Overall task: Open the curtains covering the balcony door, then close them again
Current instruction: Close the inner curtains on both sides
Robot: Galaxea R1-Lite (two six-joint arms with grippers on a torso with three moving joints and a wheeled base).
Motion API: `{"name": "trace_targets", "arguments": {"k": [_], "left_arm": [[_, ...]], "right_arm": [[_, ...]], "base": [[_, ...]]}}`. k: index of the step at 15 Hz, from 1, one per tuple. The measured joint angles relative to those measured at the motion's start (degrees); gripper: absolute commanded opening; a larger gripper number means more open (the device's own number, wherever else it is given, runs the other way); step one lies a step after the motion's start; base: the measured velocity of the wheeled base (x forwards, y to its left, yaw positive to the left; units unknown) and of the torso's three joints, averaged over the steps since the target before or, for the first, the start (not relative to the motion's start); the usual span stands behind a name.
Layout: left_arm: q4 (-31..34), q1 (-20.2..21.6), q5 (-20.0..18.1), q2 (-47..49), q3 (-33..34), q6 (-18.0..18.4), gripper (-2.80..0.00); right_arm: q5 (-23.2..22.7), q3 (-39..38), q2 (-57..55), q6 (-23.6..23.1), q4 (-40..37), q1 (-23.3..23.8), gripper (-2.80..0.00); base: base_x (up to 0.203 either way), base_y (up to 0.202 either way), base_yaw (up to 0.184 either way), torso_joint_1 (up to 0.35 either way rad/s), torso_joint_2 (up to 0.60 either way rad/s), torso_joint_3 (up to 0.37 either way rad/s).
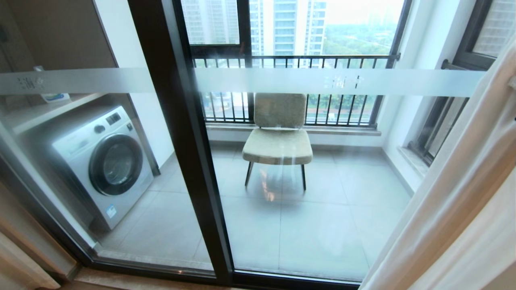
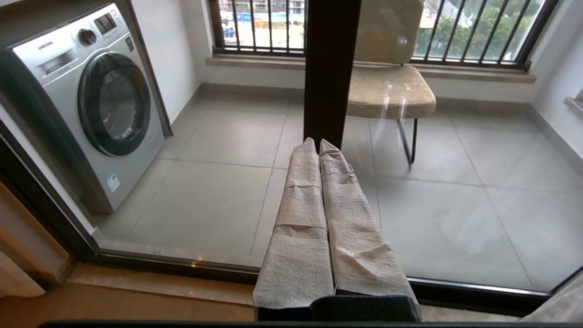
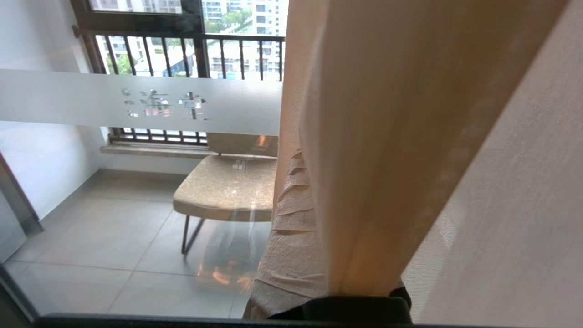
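The balcony door fills most of the head view, its clear glass panels standing upright in dark frames with a frosted white band running level across them, and nearly all of the glass is bare. Behind it on the balcony floor stand a washing machine toward the left wall and a padded chair near the railing. The curtains are gathered at the right edge of the door, hanging in long folds whose length runs from top to floor, leaning across the lower right corner of the head view; a sliver of beige cloth also shows at the lower left corner. Judged from this, the opening half of the task looks done or very nearly done, and the closing half is the step coming up. The right gripper sits in the fold of the beige drape, its cloth-wrapped jaws closed down almost fully with the curtain's edge lying between or against them; whether the cloth is truly pinched cannot be made out, since the drape hides one jaw. The next move probably calls for a firm hold on that leading edge and a sideways sweep toward the door's left side, keeping the cloth off the glass. The left gripper is moving low before the door's middle post, jaws pressed together and holding nothing.
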State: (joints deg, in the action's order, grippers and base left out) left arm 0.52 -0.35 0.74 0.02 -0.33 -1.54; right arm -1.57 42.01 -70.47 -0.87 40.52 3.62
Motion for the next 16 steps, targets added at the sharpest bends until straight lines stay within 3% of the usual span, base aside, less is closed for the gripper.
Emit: {"name": "trace_targets", "arguments": {"k": [10,16], "left_arm": [[0.01,-0.01,0.06,0.00,0.00,0.01,-2.80],[0.01,-0.01,0.02,0.00,0.00,-0.08,-2.80]], "right_arm": [[0.17,0.73,-0.77,-1.69,0.08,-3.93,-2.80],[0.23,5.90,-4.99,-2.18,0.30,-5.56,-2.80]], "base": [[0.000,0.191,-0.001,0.002,0.00,0.002],[0.000,0.192,0.000,0.004,0.00,0.002]]}}
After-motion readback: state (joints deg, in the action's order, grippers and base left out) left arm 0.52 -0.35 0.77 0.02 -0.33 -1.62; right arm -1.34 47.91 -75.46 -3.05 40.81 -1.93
